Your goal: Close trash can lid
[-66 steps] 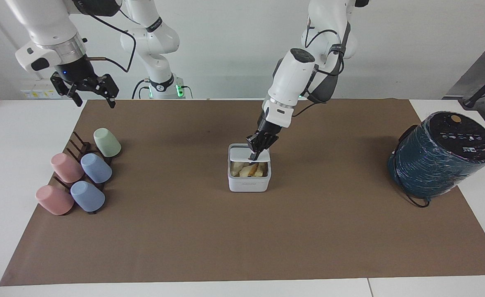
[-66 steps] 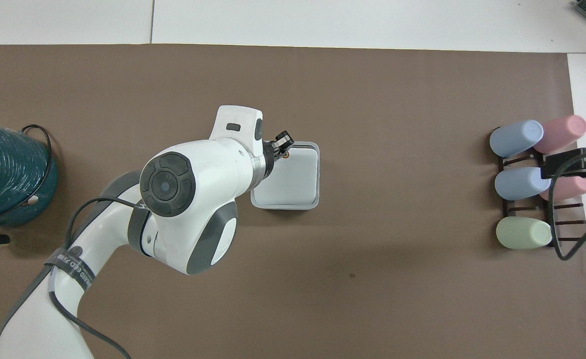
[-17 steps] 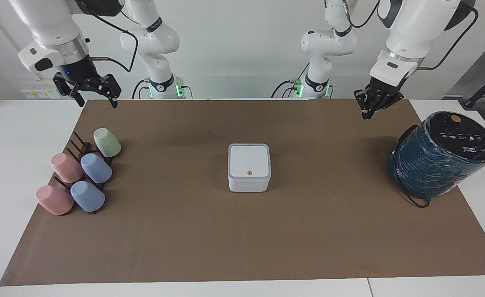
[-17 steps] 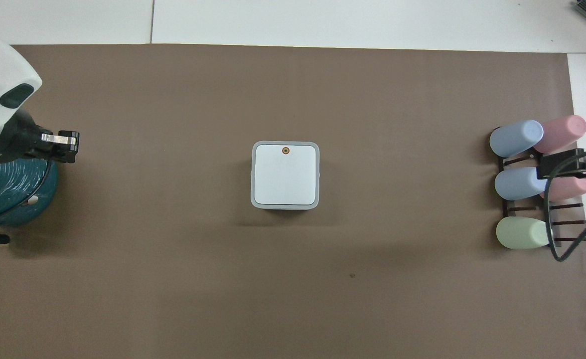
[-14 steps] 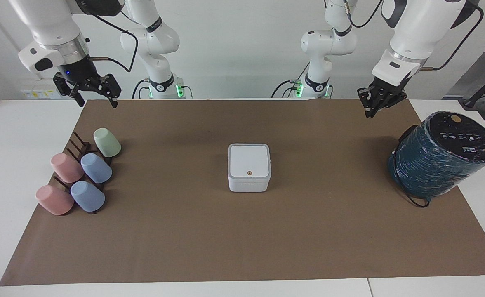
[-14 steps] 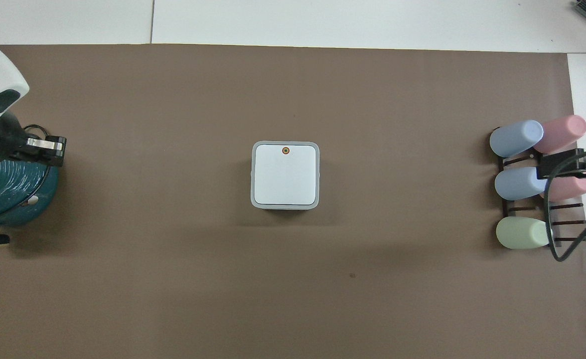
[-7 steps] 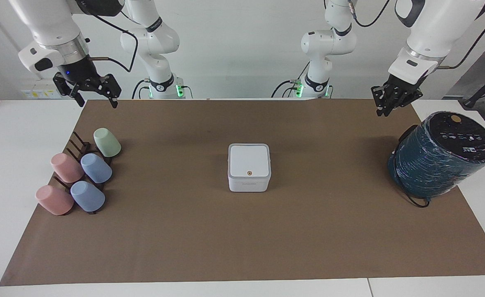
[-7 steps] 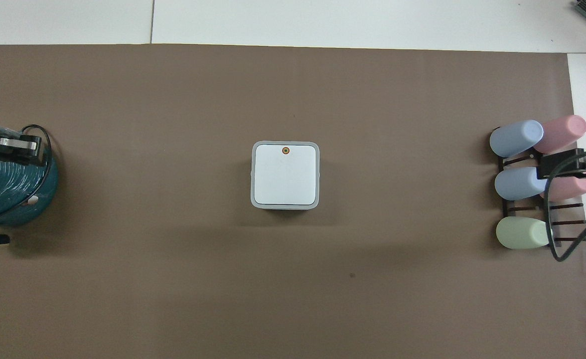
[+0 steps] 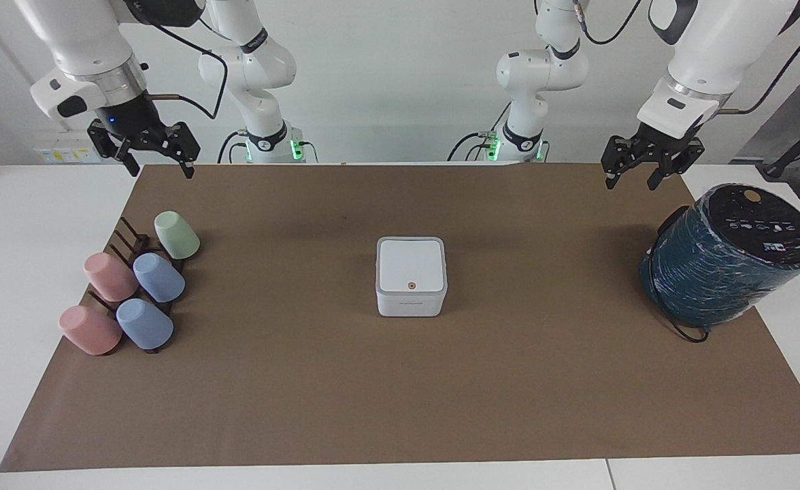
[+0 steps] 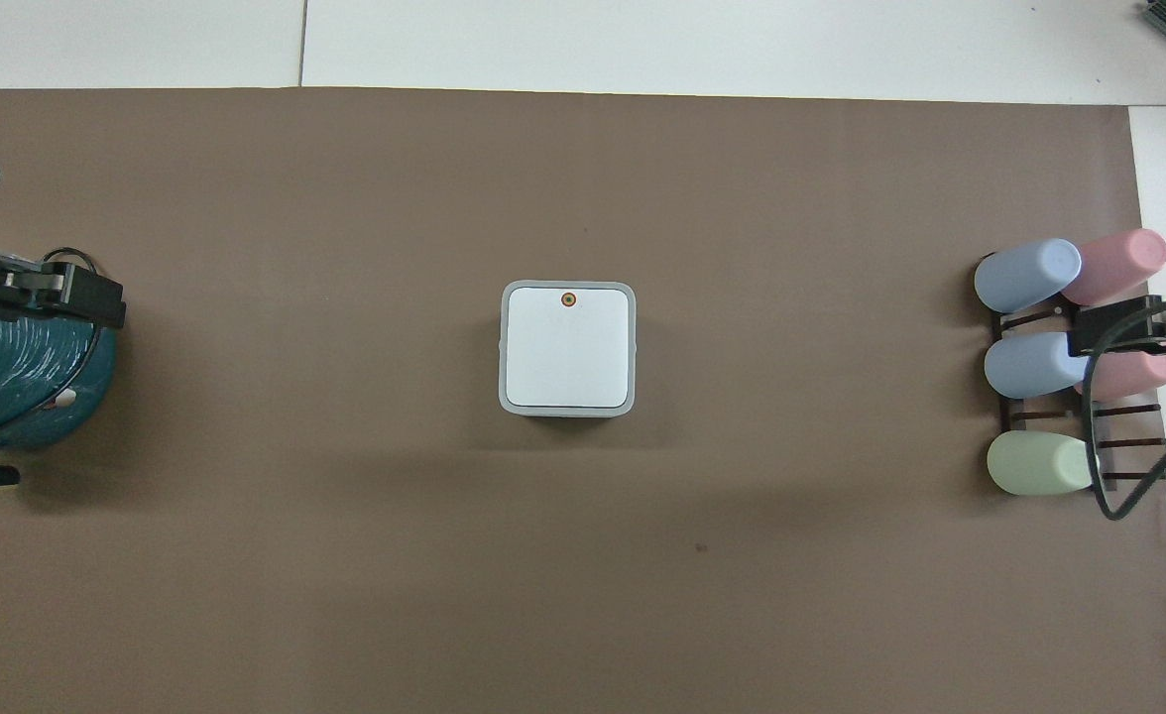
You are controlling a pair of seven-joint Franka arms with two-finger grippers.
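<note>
Lid (image 9: 410, 266) now flat on trash can (image 9: 411, 301), mid-mat, closed since seconds ago. Left gripper (image 9: 632, 178) withdrawn over mat's corner near teal cylinder (image 9: 729, 255), fingers just spread, empty. Right gripper (image 9: 156, 167) waiting, open, above cup rack (image 9: 131, 245). Task apparently complete.

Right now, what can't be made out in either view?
- Contents of the trash can: the shut lid covers them in both views.
- Right claw: overhead, cut off by the frame edge.
- Teal cylinder: overhead, cut off at the edge, with the left claw over it.
</note>
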